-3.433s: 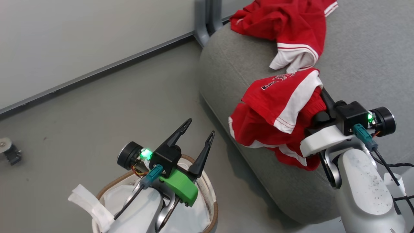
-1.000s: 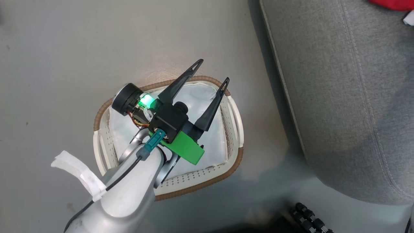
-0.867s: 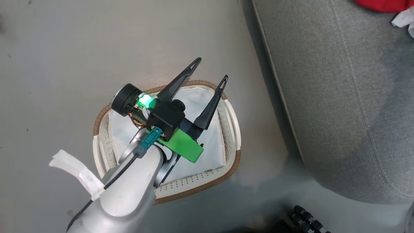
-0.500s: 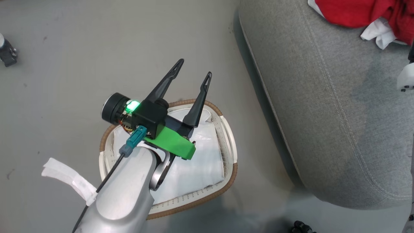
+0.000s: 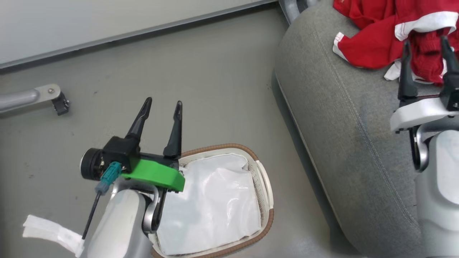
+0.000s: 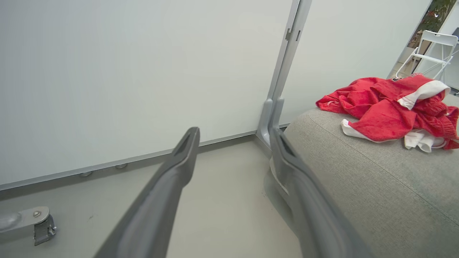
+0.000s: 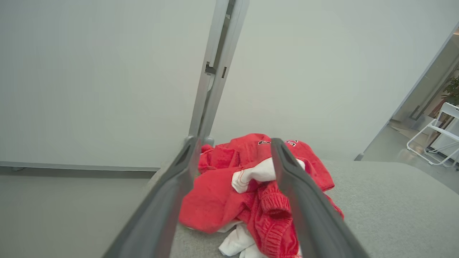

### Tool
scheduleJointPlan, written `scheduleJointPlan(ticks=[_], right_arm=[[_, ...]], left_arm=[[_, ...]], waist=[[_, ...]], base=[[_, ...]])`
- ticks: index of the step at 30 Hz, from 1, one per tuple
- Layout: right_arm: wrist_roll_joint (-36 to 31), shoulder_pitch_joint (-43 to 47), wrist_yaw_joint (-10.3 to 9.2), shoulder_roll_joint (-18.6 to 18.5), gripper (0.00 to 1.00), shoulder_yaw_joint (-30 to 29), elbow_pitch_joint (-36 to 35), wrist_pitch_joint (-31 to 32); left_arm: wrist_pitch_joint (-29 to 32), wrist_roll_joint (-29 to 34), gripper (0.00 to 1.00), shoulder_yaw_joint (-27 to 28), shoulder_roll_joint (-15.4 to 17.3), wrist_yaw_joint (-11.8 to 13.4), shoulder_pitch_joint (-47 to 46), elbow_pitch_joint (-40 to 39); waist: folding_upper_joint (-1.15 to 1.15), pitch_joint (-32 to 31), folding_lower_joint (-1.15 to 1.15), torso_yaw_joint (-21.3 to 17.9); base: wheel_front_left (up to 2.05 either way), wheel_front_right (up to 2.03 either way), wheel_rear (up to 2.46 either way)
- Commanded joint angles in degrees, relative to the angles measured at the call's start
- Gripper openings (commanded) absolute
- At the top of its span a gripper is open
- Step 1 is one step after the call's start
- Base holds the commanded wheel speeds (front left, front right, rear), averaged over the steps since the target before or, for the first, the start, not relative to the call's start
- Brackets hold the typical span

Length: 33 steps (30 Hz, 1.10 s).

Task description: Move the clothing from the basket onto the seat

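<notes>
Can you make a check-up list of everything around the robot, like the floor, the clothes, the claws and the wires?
Surface: grey floor, a few small marks.
Job's things: red and white clothes piled on the grey seat; basket on the floor, just a white liner inside.
Clutter: a caster on a metal leg.
Claws: left claw open, empty, above the basket's edge; right claw open, empty, at the clothes.
Cables: black cable with a teal plug on the left arm, white tape beside it.
Surroundings: pale wall, grey post, white chair.
</notes>
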Motion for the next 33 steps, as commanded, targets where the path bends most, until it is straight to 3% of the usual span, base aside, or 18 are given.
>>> scheduleJointPlan(ticks=[1,8,16,33], right_arm=[[1.0,1.7,-0.08,0.7,1.00,0.7,-0.5,0.0],[5.4,6.6,-0.08,3.5,1.00,4.5,-0.3,0.0],[12.5,12.7,-0.09,3.9,1.00,11.0,0.3,0.0],[19.0,24.0,-0.08,4.0,1.00,15.8,-0.4,0.0]], left_arm=[[0.0,0.5,1.00,1.5,0.1,0.3,1.7,-0.1],[0.0,0.7,1.00,8.7,-0.2,0.2,6.7,0.0],[0.0,0.4,1.00,13.9,-0.5,-0.1,13.3,0.3],[0.0,-3.3,1.00,12.9,-0.5,1.8,22.2,-0.6]], waist=[[0.00,-4.0,0.00,3.2],[0.00,-6.8,0.00,5.4],[0.00,-10.3,0.00,6.3],[0.00,-16.4,0.00,7.2]], base=[[0.00,0.00,0.00],[0.00,0.00,0.00],[0.00,0.00,0.00],[0.00,0.00,0.00]])
